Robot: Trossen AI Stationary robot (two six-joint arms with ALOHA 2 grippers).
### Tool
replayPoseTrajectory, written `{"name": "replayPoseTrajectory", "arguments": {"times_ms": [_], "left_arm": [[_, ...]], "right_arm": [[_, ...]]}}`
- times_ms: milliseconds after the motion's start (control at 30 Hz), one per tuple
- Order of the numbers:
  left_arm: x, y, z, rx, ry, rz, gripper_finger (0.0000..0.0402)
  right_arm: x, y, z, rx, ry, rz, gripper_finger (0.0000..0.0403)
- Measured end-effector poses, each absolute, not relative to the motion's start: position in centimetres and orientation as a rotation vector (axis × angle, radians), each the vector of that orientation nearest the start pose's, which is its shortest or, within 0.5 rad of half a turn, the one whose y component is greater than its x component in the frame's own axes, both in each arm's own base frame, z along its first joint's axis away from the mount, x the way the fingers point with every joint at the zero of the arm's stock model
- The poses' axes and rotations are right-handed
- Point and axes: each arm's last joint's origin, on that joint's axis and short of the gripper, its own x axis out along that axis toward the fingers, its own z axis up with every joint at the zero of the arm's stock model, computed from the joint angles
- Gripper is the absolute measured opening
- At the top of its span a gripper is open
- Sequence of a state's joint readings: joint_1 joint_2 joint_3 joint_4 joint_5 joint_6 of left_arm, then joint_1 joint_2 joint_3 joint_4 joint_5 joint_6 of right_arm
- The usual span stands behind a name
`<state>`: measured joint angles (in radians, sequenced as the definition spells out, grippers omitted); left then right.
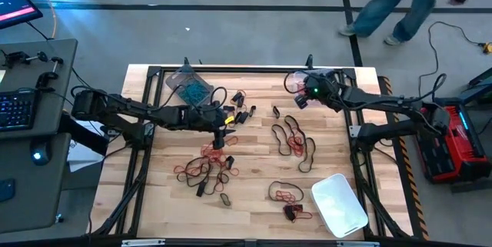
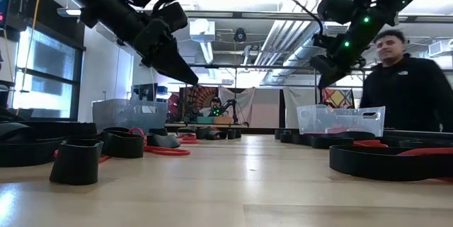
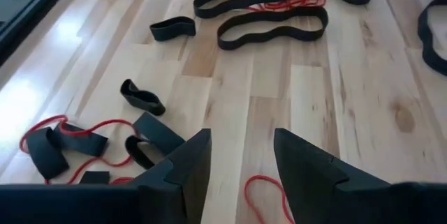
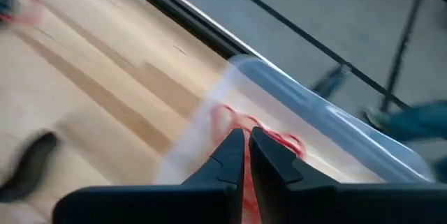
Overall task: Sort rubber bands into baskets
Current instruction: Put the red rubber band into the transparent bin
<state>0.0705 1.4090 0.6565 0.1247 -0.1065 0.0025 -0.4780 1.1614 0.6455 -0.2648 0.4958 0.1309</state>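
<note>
Red and black rubber bands lie scattered on the wooden table: red tangles (image 1: 206, 167), long black loops (image 1: 294, 138) (image 3: 272, 27), short black ones (image 3: 143, 97). My left gripper (image 3: 241, 155) (image 1: 221, 133) hangs open above the table's middle, over a red loop (image 3: 267, 195), well clear of it in the low view. My right gripper (image 4: 246, 142) (image 2: 322, 80) is shut and hovers over the clear basket (image 4: 318, 109) (image 2: 341, 119) at the far right, in which red bands (image 4: 234, 121) lie. The grey-tinted basket (image 1: 188, 87) holds teal bands.
A whitish basket (image 1: 338, 205) stands at the near right corner. One person (image 1: 400, 5) walks past the table's far side, and the same person shows behind the table in the low view. A red case (image 1: 453, 139) sits right of the table.
</note>
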Motion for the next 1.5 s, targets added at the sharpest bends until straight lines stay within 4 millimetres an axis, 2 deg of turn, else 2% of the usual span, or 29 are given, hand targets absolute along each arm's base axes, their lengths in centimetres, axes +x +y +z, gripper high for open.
{"name": "replayPoseTrajectory", "arguments": {"times_ms": [167, 300, 667, 933, 1100, 1333, 1500], "left_arm": [[26.9, 3.0, 17.6, -0.003, 0.617, 0.183, 0.0114], [26.8, 3.3, 17.5, -0.007, 0.629, 0.192, 0.0092], [26.7, 3.3, 17.1, -0.026, 0.663, 0.205, 0.0043], [27.2, 3.4, 15.9, 0.009, 0.695, 0.203, 0.0004], [27.3, 3.6, 15.7, -0.012, 0.689, 0.145, 0.0000], [27.0, 4.7, 15.4, -0.039, 0.721, 0.195, 0.0002], [26.9, 5.2, 14.9, -0.064, 0.744, 0.252, 0.0029]], "right_arm": [[19.8, -10.1, 18.9, 0.119, 0.586, -0.853, 0.0002], [19.9, -8.5, 17.6, 0.137, 0.527, -0.791, 0.0001], [21.3, -2.8, 17.8, 0.100, 0.467, -0.646, 0.0000], [21.3, 0.7, 18.0, 0.044, 0.425, -0.613, 0.0000], [21.2, 1.7, 18.0, 0.027, 0.415, -0.592, 0.0000], [21.2, 2.0, 18.1, 0.028, 0.408, -0.594, 0.0000], [21.2, 2.0, 18.1, 0.029, 0.407, -0.595, 0.0000]]}}
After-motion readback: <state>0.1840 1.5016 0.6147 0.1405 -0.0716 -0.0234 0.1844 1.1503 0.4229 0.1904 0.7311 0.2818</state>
